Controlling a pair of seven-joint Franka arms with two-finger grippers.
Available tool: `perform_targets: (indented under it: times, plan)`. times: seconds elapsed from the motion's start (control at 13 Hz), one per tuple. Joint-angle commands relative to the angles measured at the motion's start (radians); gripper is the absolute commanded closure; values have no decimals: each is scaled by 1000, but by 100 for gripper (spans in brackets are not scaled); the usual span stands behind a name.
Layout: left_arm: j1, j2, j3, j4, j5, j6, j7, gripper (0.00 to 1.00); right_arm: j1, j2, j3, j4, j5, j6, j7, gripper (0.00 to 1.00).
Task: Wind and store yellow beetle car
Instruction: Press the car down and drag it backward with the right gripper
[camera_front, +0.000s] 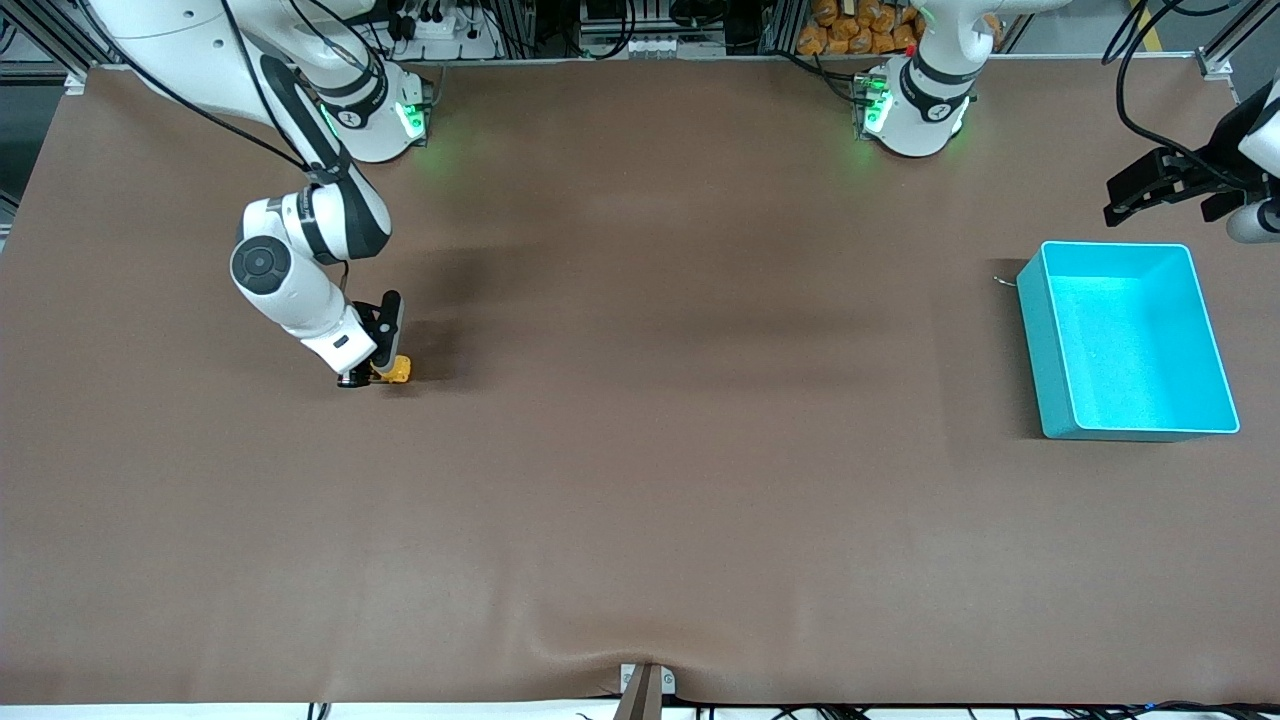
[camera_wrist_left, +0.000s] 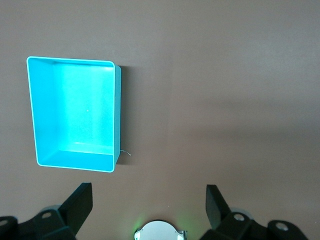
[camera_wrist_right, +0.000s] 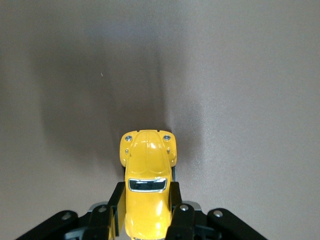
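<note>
1. Right hand (camera_wrist_right: 147, 215) clamps the yellow beetle car (camera_wrist_right: 146, 185) by its sides, low on the tabletop (camera_front: 640, 500), likely for winding, well apart from the turquoise bin (camera_front: 1040, 350).
2. Left hand (camera_wrist_left: 149, 200) waits spread open, up near the bin.

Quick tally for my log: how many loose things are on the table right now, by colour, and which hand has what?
Yellow: 1, the tiny yellow beetle-shaped toy car, gripped by the right hand at the right arm's end of the table.
Turquoise: 1, the open rectangular turquoise plastic bin, below the open, waiting left hand.
Total: 2
</note>
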Motion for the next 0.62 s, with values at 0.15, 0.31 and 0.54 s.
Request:
perform_targets:
  times: [0.15, 0.31, 0.54]
  plan:
    - [2, -16, -5, -17, 12, 12, -21, 0, -68, 112, -1, 24, -13, 46, -49, 88]
    - [2, -13, -5, -17, 12, 12, -21, 0, -113, 130, -1, 40, -14, 46, -118, 88]
    - [2, -12, -5, -17, 12, 12, -21, 0, -159, 147, -1, 56, -13, 46, -196, 86]
